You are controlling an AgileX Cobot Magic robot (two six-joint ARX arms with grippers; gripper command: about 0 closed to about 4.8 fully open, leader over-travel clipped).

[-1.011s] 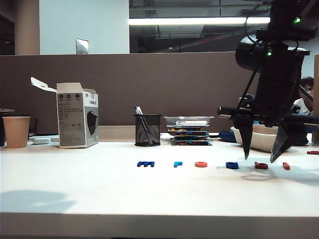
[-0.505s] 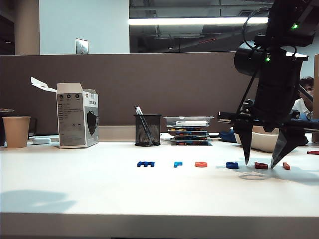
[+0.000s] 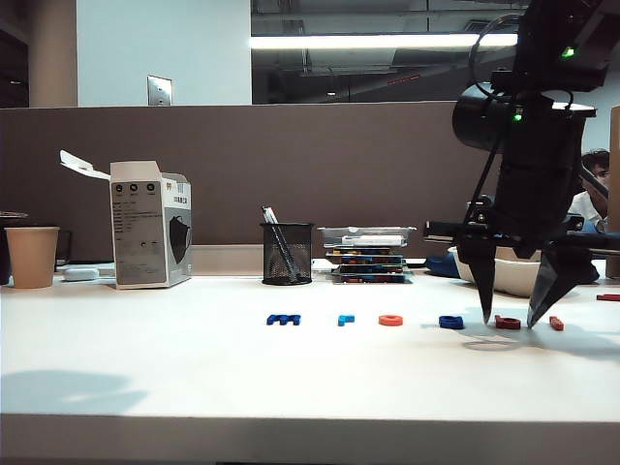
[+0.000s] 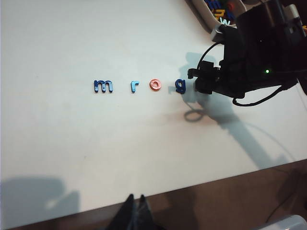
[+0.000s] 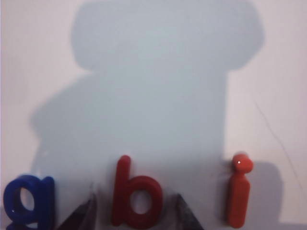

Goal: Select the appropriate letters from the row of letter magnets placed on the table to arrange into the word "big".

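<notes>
right gripper (image 3: 507, 321) | our fingers spread astride b (image 5: 135, 201), gripping nothing | left gripper (image 4: 134, 213) pinched, empty | risk: nudging g (image 5: 26, 201)

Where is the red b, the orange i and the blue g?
red b (image 5: 136, 201), right wrist view, on its round bowl's left side.
orange i (image 5: 238, 200), right wrist view, on its stem.
blue g (image 5: 26, 203), right wrist view, on its ring.

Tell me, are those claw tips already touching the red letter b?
Apart. In the right wrist view, the right gripper straddles the red b, with a strip of white table visible between each fingertip and the letter.
</notes>
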